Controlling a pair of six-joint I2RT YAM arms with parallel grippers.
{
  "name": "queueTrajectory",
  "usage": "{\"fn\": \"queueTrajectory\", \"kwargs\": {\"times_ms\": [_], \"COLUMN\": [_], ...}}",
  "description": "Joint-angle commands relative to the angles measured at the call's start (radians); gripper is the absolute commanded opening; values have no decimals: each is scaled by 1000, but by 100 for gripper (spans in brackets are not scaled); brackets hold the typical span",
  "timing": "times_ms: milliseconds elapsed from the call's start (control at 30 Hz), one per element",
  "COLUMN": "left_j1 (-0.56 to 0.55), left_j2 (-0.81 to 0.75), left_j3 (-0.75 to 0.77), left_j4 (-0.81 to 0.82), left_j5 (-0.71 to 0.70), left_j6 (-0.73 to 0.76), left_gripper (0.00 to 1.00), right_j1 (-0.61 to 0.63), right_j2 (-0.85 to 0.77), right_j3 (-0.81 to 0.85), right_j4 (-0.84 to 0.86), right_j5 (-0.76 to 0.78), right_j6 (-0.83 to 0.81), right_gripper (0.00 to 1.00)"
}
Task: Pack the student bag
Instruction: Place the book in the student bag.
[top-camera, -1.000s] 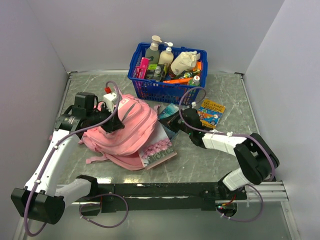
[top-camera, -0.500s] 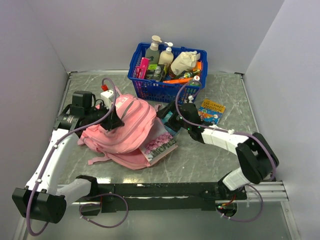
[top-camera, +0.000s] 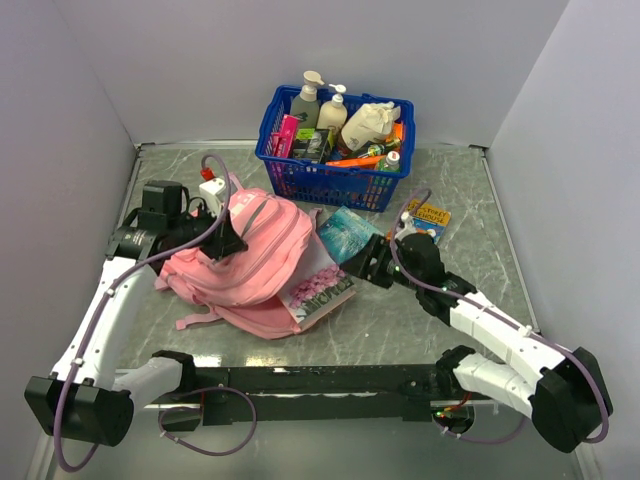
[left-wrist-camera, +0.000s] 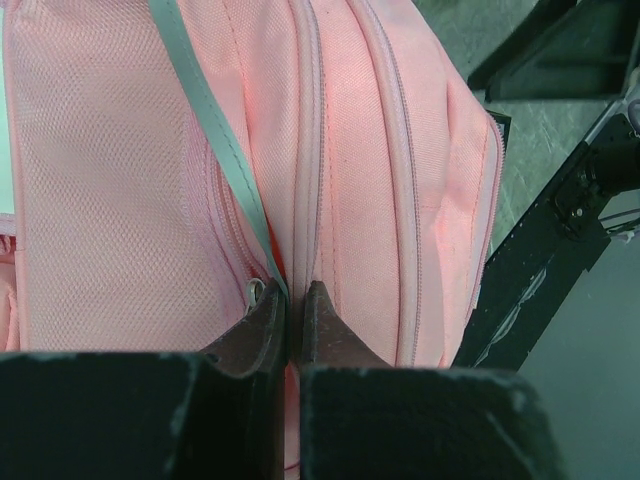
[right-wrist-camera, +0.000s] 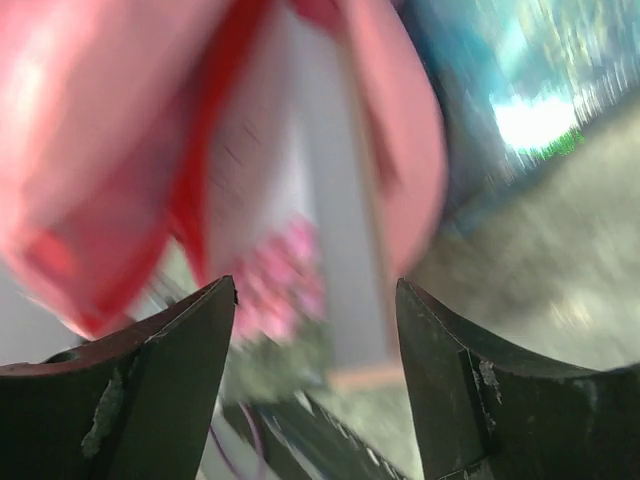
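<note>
We look down on a grey-green marbled table (top-camera: 400, 330) walled in by pale panels, with two robot arms reaching in from the near edge.

The student bag (top-camera: 255, 265), soft and pink, lies on the left half of the table, its straps trailing toward the near edge. The left gripper (top-camera: 232, 246) rests on the bag's upper side. In its wrist view the left gripper (left-wrist-camera: 294, 300) has its two dark fingertips pinched together on the pink fabric of the student bag (left-wrist-camera: 380, 180), right at a zip seam. A grey-green ribbon (left-wrist-camera: 215, 150) runs down to the tips, and a small metal ring (left-wrist-camera: 258, 291) sits just beside them.

A book with a pink floral cover (top-camera: 320, 292) pokes out from the bag's right edge. A teal book (top-camera: 348, 232) lies just beyond it.

The right gripper (top-camera: 368, 270) hovers close to the floral book, pointing toward the bag. Its wrist view is badly blurred, yet the right gripper (right-wrist-camera: 315, 285) plainly has its jaws spread apart with nothing between them; pink shapes fill the space behind.

Behind the right arm lies a children's book with a yellow and blue cover (top-camera: 428, 215). At the far edge stands a blue plastic basket (top-camera: 330, 180) crammed with pump bottles and packets.
</note>
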Motion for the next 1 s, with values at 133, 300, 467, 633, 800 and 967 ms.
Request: {"fn": "queueTrajectory", "kwargs": {"times_ms": [133, 300, 467, 633, 800, 967], "left_j1": [5, 5, 5, 7, 5, 5], "left_j2": [-19, -16, -18, -19, -25, -31], "left_j3": [101, 103, 109, 109, 109, 103], "left_j4": [133, 141, 139, 145, 138, 135], "left_j5": [105, 115, 116, 124, 118, 115], "left_j6": [2, -6, -9, -18, -10, -7], "left_gripper": [1, 1, 1, 1, 1, 1], "right_j1": [2, 7, 42, 116, 163, 203], "right_j2": [-119, -133, -27, 144, 284, 381], "right_j3": [-94, -108, -63, 42, 162, 265], "right_j4": [-108, -79, -11, 68, 93, 125], "right_j5": [-142, -153, -164, -152, -141, -86], "right_j6": [-77, -65, -34, -6, 7, 20], "right_gripper": [71, 59, 49, 45, 37, 36]}}
